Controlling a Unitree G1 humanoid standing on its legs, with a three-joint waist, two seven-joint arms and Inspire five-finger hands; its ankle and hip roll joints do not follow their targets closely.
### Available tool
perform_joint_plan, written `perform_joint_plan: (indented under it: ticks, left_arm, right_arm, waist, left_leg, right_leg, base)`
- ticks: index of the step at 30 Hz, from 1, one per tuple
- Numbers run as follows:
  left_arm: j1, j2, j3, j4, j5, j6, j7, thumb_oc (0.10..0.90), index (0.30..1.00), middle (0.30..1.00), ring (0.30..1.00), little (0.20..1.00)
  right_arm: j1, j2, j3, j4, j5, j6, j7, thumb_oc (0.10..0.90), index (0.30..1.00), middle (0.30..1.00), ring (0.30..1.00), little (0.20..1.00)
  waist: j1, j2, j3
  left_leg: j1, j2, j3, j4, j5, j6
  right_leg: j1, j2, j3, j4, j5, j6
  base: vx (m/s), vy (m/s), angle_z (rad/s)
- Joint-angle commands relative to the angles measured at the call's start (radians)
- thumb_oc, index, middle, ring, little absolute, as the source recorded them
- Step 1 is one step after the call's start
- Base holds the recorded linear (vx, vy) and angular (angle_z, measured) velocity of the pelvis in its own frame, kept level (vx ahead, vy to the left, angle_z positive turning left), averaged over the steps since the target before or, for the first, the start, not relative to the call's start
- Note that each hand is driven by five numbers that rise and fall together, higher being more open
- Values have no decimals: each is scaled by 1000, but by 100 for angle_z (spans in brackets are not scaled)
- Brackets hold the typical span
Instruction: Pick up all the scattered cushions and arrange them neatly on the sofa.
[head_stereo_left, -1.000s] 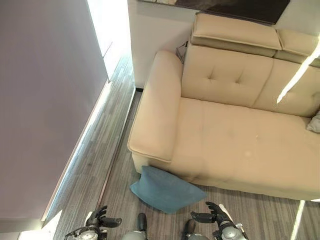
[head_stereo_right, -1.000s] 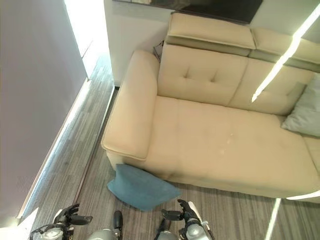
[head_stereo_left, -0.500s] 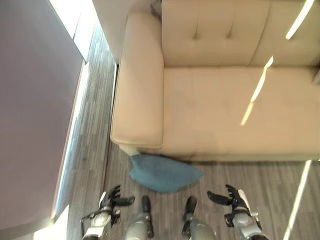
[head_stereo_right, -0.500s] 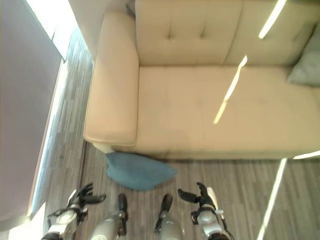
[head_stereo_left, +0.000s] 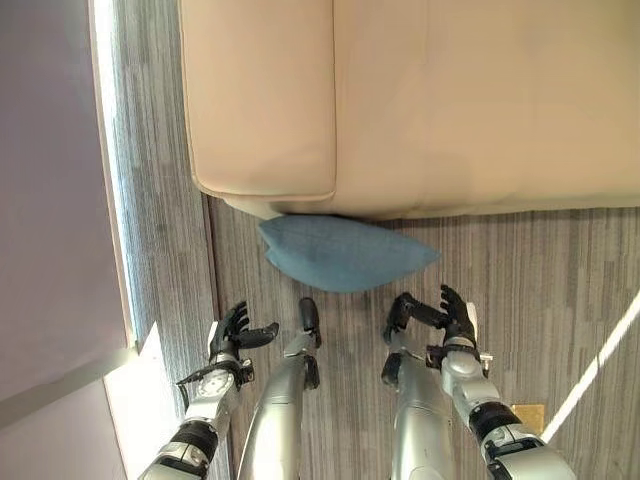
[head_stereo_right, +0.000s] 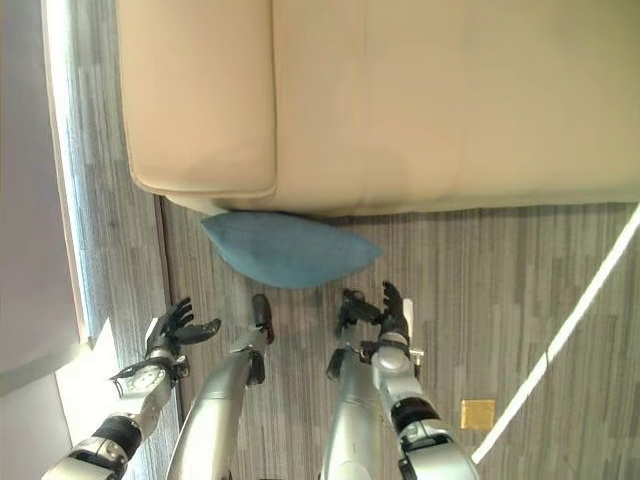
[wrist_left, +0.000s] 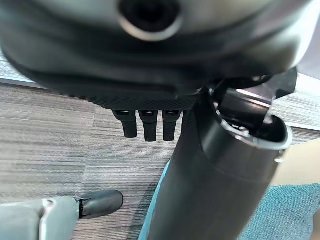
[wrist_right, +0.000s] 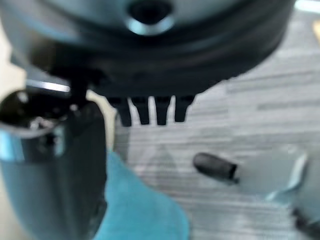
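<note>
A blue cushion (head_stereo_left: 345, 253) lies on the wood-look floor, its far edge tucked under the front of the beige sofa (head_stereo_left: 450, 100) below the armrest (head_stereo_left: 262, 100). My left hand (head_stereo_left: 236, 331) hangs open near the floor, to the left of the cushion and apart from it. My right hand (head_stereo_left: 450, 313) is open too, just short of the cushion's right tip. Past each hand's fingers the teal cloth shows in the left wrist view (wrist_left: 285, 210) and in the right wrist view (wrist_right: 140, 205).
A grey wall (head_stereo_left: 45, 200) runs along the left, with a bright strip of light on the floor beside it. A small yellow square (head_stereo_right: 478, 412) sits on the floor at the lower right. The sofa seat is bare where I see it.
The camera has tipped down and closer, so the sofa back and the grey cushion at the right edge are out of sight. Both hands now reach further forward toward the blue cushion.
</note>
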Motion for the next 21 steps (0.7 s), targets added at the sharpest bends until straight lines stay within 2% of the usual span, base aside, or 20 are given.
perform_joint_plan:
  ticks: [1,4,11,17,21]
  left_arm:
    - [5,28,-1,-59,-27,-87,42,800,900,900,900,900]
    - [-66,52,-18,-111,-13,-104,72,800,900,900,900,900]
    - [-188,84,-21,-152,-26,-127,117,800,900,900,900,900]
    - [-280,91,-38,-200,0,-138,156,800,900,900,900,900]
    - [-333,97,-53,-201,9,-136,166,800,900,900,900,900]
  right_arm:
    - [58,-21,18,-63,59,-76,-47,800,900,900,900,900]
    - [-38,-37,28,-75,96,-99,-61,800,900,900,900,900]
    - [-195,-75,43,-78,127,-117,-96,800,900,900,900,900]
    - [-298,-87,74,-80,132,-120,-104,800,900,900,900,900]
    - [-351,-92,106,-84,120,-117,-100,800,900,900,900,900]
  waist:
    - [9,-11,-68]
    - [13,-6,-30]
    - [13,7,1]
    - [16,23,7]
    - [17,23,9]
  left_leg:
    - [-43,-25,-74,36,-100,-54]
    - [-111,-31,-80,33,-86,-60]
    - [-204,-38,-77,17,-58,-74]
    - [-253,-45,-75,-23,-33,-80]
    - [-274,-43,-76,-28,-26,-82]
  right_leg:
    - [-17,-4,-6,-22,-69,84]
    - [-86,-13,0,-12,-63,87]
    - [-183,-19,14,-1,-61,90]
    - [-250,-18,21,3,-55,94]
    - [-274,-20,23,5,-54,98]
  base:
    - [-54,-2,4]
    - [-84,9,6]
    - [-38,15,3]
    - [0,0,0]
    - [0,0,0]
